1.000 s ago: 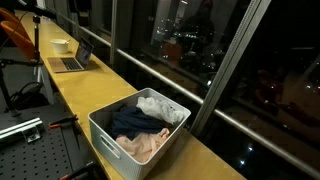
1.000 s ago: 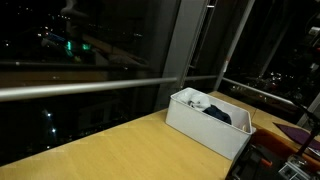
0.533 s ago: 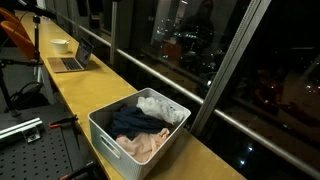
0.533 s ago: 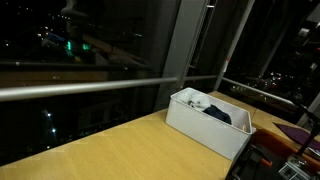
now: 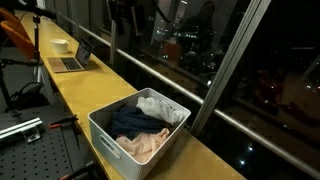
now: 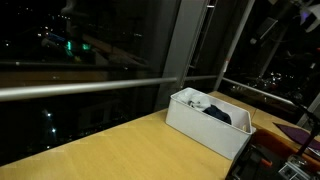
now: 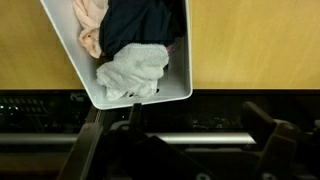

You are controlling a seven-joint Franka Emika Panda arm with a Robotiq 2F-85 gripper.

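High above the white bin [image 7: 150, 101], hovering with gripper [image 7: 197, 120] spread wide, holding nothing. Seemingly lining up, though dim there. Calls for a sideways move over the white towel [image 7: 130, 70] inside, then a drop.

Count time! One white bin [image 5: 112, 150] on the tabletop [image 5: 90, 90], and both exterior views agree on a single bin. Inside it there are three pieces of fabric: one white cloth [image 5: 160, 107], one dark blue cloth [image 5: 135, 123] and one pale pink cloth [image 5: 140, 146]. The wrist view, looking down into the bin, gives the same tally, three cloths, one of each colour. Farther along the tabletop, one open laptop [image 5: 72, 60], and just beyond it one pale bowl [image 5: 61, 45]. At the far end, two orange chairs [image 5: 15, 35]. One long tabletop carries the lot.
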